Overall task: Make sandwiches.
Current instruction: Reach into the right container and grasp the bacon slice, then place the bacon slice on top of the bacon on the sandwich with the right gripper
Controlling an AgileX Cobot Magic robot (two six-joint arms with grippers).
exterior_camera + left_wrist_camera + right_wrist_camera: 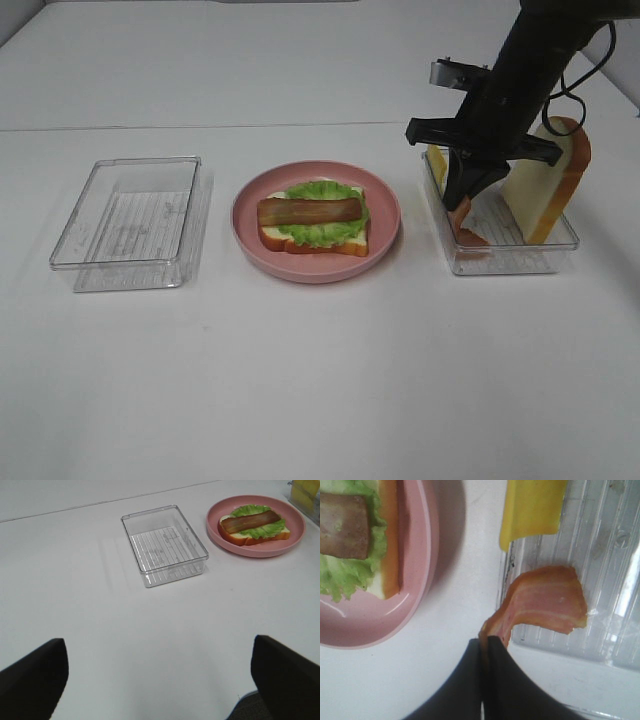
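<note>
Your right pincer is clamped on one end of a bacon strip lying partly in the clear tray. Your left pincer stands wide, empty. The open sandwich of bread, lettuce and bacon rests on the pink plate.

table: plate, left tray, right tray

A white bread slice lies flat on the pink plate, topped with ruffled green lettuce and a bacon strip. In the clear tray beside it, a second slice stands on edge and yellow cheese leans in a corner. A second bacon strip curls up, pinched by the right gripper.
</note>
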